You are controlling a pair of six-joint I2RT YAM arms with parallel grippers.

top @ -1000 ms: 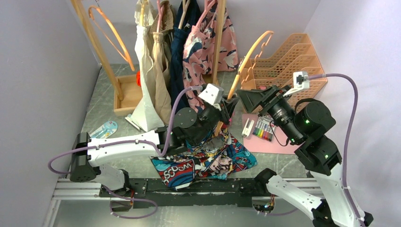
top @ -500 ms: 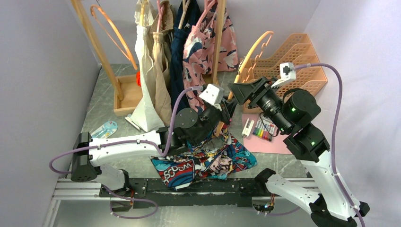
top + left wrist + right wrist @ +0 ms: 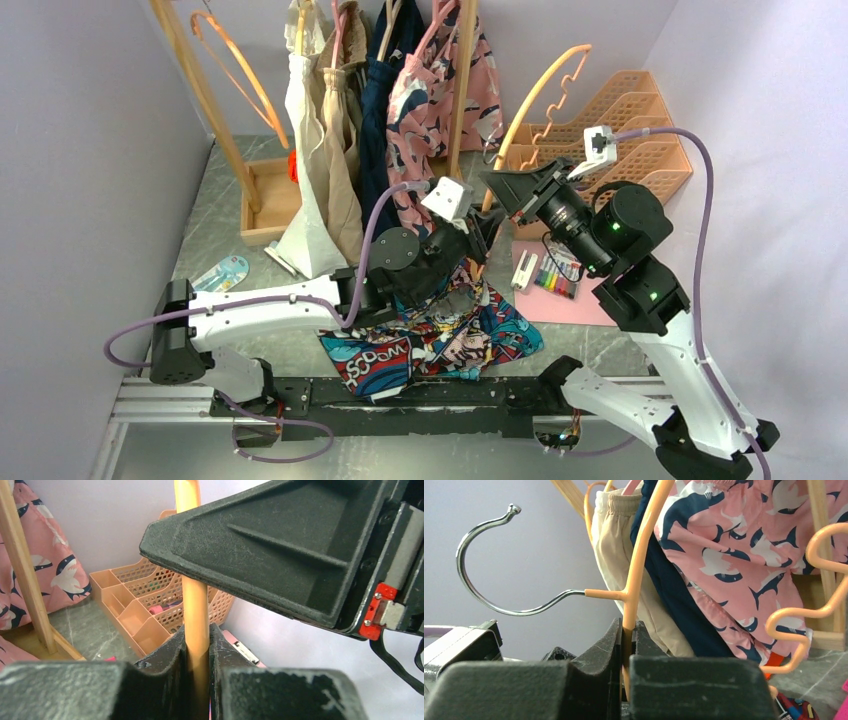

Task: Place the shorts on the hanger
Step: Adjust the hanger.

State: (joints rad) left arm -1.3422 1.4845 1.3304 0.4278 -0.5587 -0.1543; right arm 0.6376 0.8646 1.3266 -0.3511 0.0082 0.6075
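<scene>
- Above the middle of the surface (image 3: 225, 215), the hanger (image 3: 545, 85) is held nearly upright, its wavy arm curving up toward the far right.
- The left jaws are narrowed hard onto the hanger's orange bar (image 3: 195, 605), gripping it low down, with the right jaws' black finger looming just above.
- The right jaws are likewise closed on the bar (image 3: 639, 565), just below where the silver hook (image 3: 479, 570) branches off.
- A two-point grip like this probably steadies the slim hanger, or passes it from one arm to the other.
- The shorts (image 3: 440, 340) lie crumpled at the near edge of the surface, under the left arm (image 3: 270, 310), touched by neither jaws and not yet on the hanger.
- One arm will likely have to release the hanger to fetch them.
</scene>
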